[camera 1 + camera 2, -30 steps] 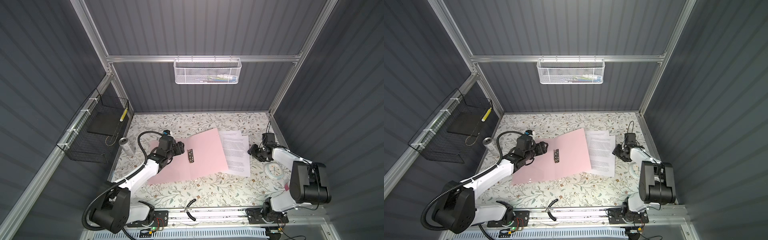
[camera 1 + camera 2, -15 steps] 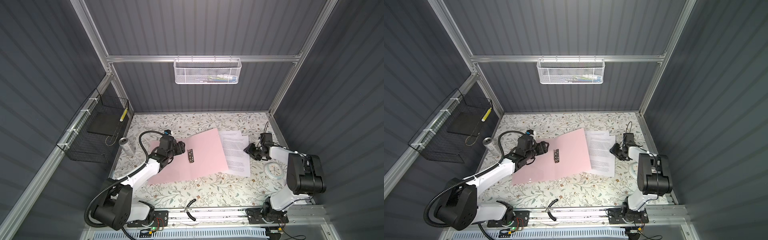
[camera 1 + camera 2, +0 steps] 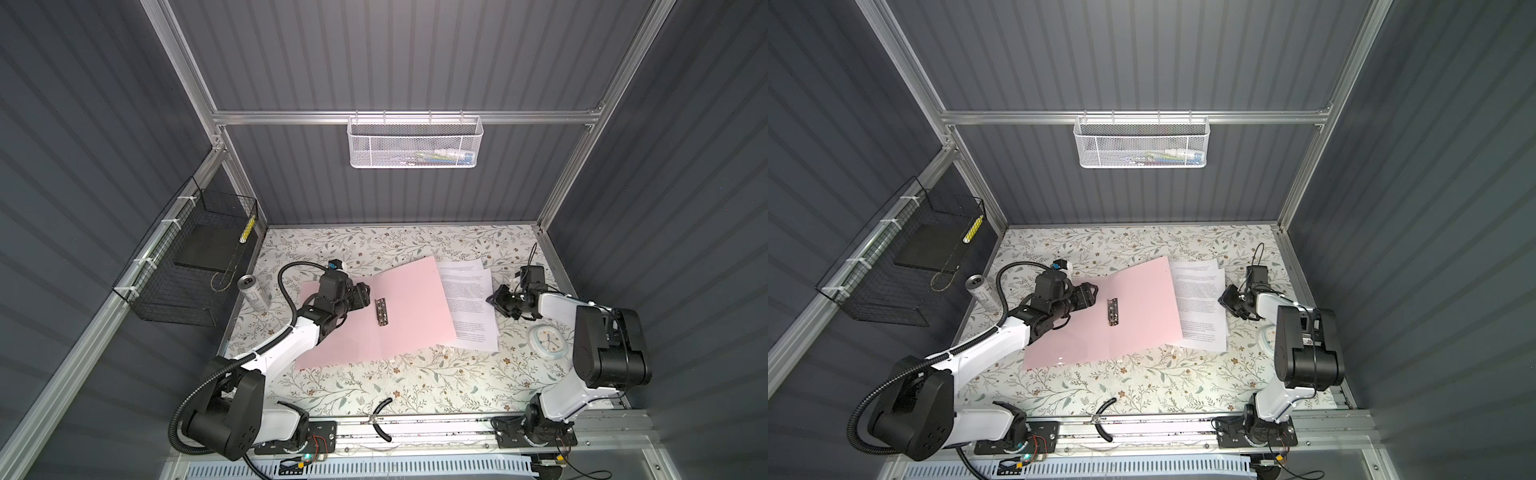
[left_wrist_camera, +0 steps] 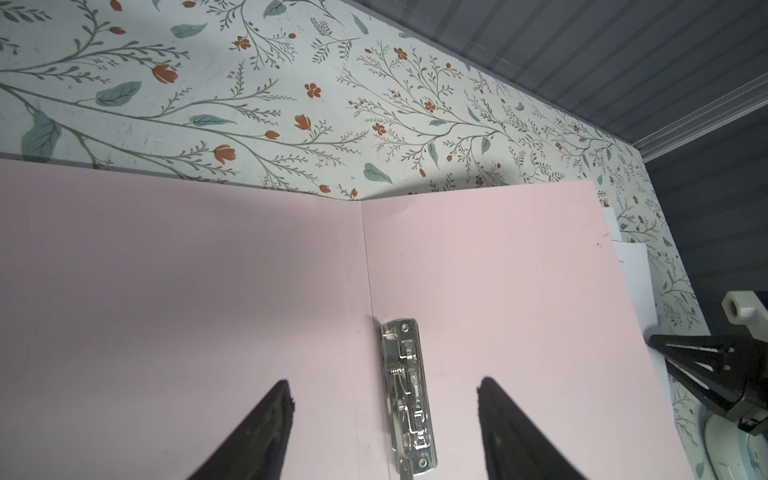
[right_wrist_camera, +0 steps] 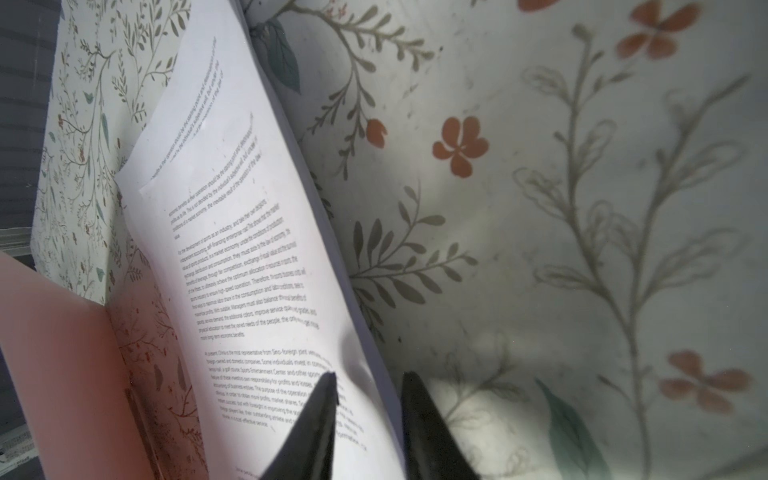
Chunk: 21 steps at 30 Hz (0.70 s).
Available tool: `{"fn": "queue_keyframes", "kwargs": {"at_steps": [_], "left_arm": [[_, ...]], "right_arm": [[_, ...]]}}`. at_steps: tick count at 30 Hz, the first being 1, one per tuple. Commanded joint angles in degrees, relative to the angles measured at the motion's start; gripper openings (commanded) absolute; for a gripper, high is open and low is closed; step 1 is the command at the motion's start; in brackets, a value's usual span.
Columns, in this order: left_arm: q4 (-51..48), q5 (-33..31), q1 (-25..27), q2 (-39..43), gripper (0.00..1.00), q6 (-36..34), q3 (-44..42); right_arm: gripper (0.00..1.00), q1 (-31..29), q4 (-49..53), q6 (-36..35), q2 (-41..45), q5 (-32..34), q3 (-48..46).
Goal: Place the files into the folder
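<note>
In both top views the folder (image 3: pixel 411 328) (image 3: pixel 1142 316) lies open and flat in the middle of the worktop (image 3: pixel 374 386). Its clip bar (image 3: pixel 381 311) runs along the spine. The files (image 3: pixel 469 299) (image 3: pixel 1200 303) lie on the worktop just right of the folder, and the right cover lies over their left edge. The left pincer (image 3: pixel 362 294) (image 3: pixel 1090 296) is over the left cover, just left of the clip bar. The right pincer (image 3: pixel 496 300) (image 3: pixel 1225 301) is at the right edge of the files.

In the left wrist view the left pincer (image 4: pixel 384 382) is released. Its two fingers (image 4: pixel 266 428) stand wide apart over the folder (image 4: pixel 187 270), one on each side of the clip bar (image 4: pixel 409 399), and hold nothing. A strip of the files (image 4: pixel 631 266) shows past the right cover.

In the right wrist view the fingers (image 5: pixel 316 424) of the right pincer (image 5: pixel 370 382) stand close, with a narrow gap between them. The edge of the files (image 5: pixel 249 249) sits in this gap, and the top sheet bulges a little there. Whether they pinch the sheets I cannot tell. The pink cover of the folder (image 5: pixel 62 353) is on the other side of the sheets.
</note>
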<state>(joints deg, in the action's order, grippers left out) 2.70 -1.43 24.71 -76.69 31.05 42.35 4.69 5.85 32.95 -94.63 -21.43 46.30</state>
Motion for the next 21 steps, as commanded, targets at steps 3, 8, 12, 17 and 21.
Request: {"fn": "queue_keyframes", "kwargs": {"at_steps": [3,8,12,17,21], "left_arm": [[0.0,0.2,0.2,-0.2,0.71,-0.4,-0.2],[0.0,0.3,0.2,-0.6,0.71,-0.3,-0.2],[0.1,0.3,0.3,-0.9,0.71,-0.3,-0.2],[0.3,0.2,0.2,-1.3,0.71,-0.4,0.1],[0.6,0.7,0.3,-2.1,0.71,-0.4,0.5]], "right_arm": [[0.17,0.1,0.0,-0.1,0.3,-0.3,-0.9],[0.17,0.1,1.1,-0.1,0.9,0.3,-0.4],[0.33,0.1,2.9,-0.5,0.8,1.6,0.8],[0.36,0.1,3.9,-0.5,0.1,4.8,3.6],[0.41,0.1,5.0,-1.5,-1.8,5.7,8.5]]}}
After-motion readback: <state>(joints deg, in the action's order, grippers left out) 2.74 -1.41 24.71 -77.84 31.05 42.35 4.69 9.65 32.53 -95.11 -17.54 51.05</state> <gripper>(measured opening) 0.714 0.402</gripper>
